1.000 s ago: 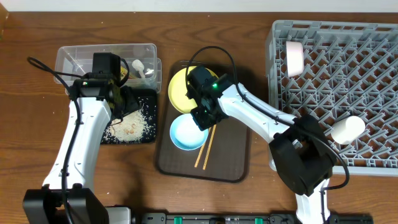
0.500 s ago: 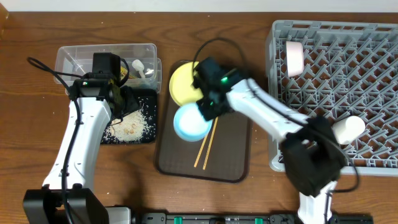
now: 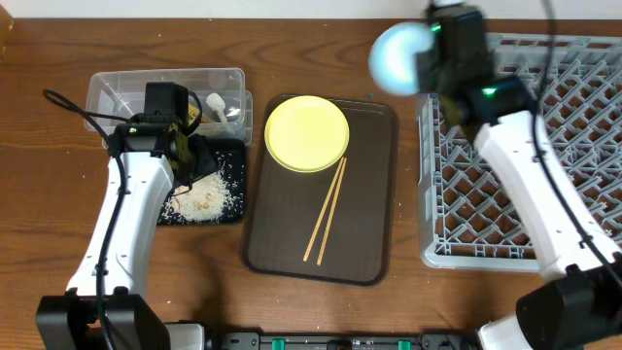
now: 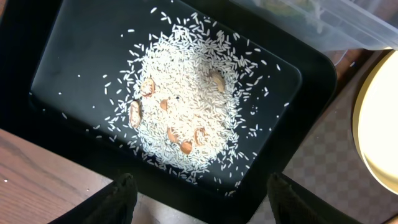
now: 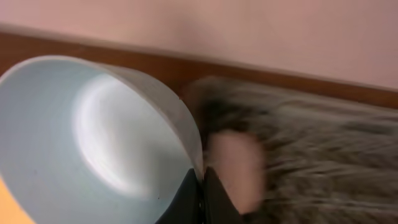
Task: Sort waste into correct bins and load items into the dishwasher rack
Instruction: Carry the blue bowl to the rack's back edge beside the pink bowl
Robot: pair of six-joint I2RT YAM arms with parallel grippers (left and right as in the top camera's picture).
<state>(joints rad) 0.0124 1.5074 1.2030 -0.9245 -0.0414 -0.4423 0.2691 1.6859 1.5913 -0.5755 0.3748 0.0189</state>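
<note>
My right gripper (image 3: 428,53) is shut on the rim of the light blue bowl (image 3: 398,53) and holds it high, by the grey rack's (image 3: 544,224) left edge. In the right wrist view the bowl (image 5: 93,143) fills the left side, its rim pinched in my gripper (image 5: 202,186), with the blurred rack behind. My left gripper (image 4: 199,199) is open above the black tray (image 4: 81,37), which holds rice crumbs (image 4: 186,99). The yellow plate (image 3: 306,133) and chopsticks (image 3: 326,212) lie on the brown tray (image 3: 282,243). The clear tub (image 3: 165,87) holds a white spoon (image 3: 222,105).
The black tray (image 3: 228,156) sits in front of the clear tub, left of the brown tray. The right arm crosses over the rack. In the left wrist view the plate's edge (image 4: 379,124) shows at the right.
My right gripper has lifted the light blue bowl off the brown tray and swung it up and right to the rack's left edge. The left arm has not moved.
</note>
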